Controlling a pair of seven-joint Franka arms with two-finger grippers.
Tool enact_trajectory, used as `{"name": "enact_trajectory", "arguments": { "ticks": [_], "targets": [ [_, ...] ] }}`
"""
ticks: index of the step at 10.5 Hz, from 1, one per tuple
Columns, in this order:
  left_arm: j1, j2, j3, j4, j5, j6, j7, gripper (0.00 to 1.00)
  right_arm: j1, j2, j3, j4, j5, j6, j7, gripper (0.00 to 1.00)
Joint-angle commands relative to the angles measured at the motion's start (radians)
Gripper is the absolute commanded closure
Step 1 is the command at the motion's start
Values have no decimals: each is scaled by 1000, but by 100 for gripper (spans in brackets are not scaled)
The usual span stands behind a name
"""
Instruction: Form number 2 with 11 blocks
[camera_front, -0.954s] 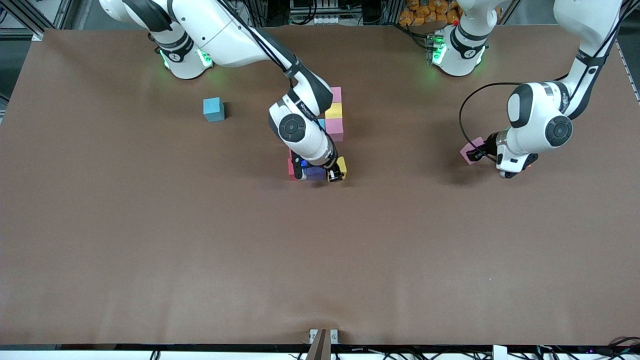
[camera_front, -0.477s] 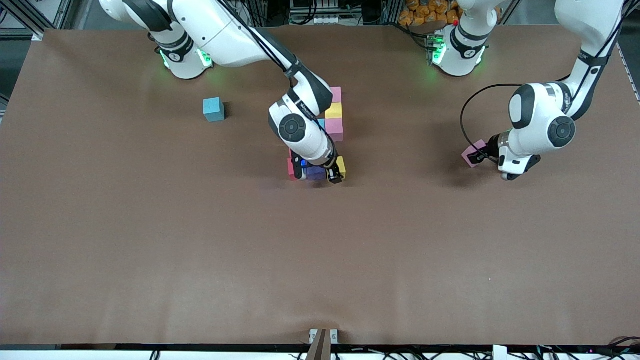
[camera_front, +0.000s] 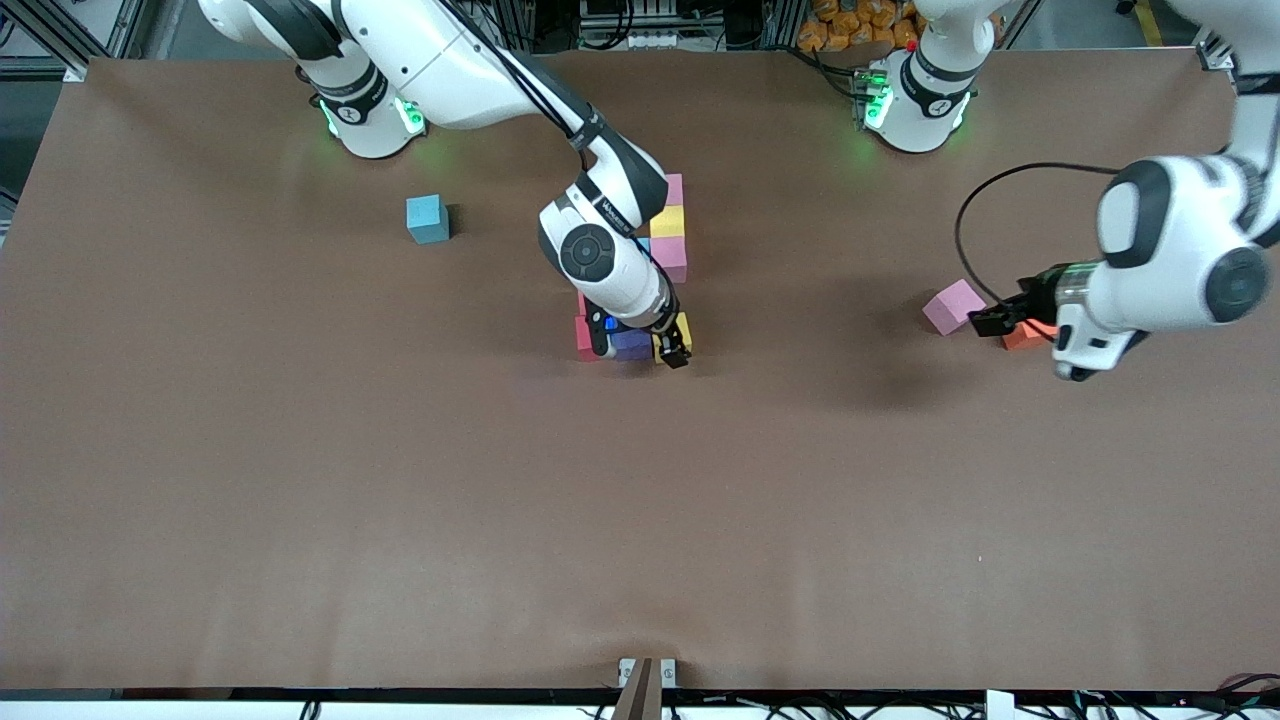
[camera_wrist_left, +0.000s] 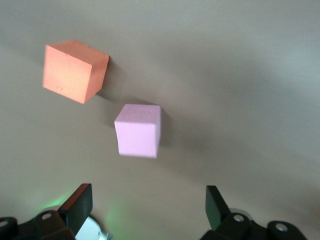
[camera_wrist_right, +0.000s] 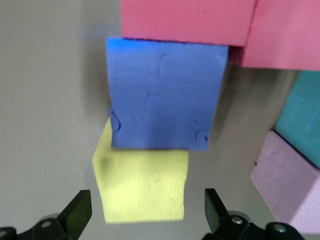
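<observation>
On the brown table (camera_front: 300, 480), the right gripper (camera_front: 640, 348) is poised low, arm bent steeply down, its fingers spread empty over a purple foam cube (camera_front: 632, 344) and a yellow foam cube (camera_wrist_right: 142, 185) in the part-built multicoloured number 2 (camera_front: 668, 240). The left gripper (camera_front: 1000, 322) is held above an orange foam cube (camera_wrist_left: 74, 71), fingers spread, just beside a loose pink foam cube (camera_front: 953, 305). 1 blue foam cube (camera_front: 427, 218) is seen apart, nearer the right arm's base.

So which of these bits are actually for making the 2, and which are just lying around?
For the job:
- partly built number 2
- loose pink block
- orange block
- blue block
- right gripper, open over the 2
- left gripper, open beside the pink block

Just lying about:
- nothing on the table
</observation>
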Motion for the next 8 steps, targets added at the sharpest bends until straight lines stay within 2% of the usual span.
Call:
{"name": "enact_trajectory", "arguments": {
  "ticks": [1, 3, 5, 8],
  "targets": [
    [-57, -48, 2, 128, -8, -97, 6, 0, 0, -60, -4, 0, -54, -47, 14, 0],
    [-129, -81, 10, 215, 4, -123, 6, 0, -18, -105, -4, -2, -137, -107, -21, 0],
    [-191, -92, 13, 336, 26, -178, 32, 0, -87, -144, -3, 0, -137, -188, -164, 0],
    [-262, -108, 11, 434, 145, -201, 73, 0, -195, -171, -1, 15, -137, -239, -408, 0]
  ]
}}
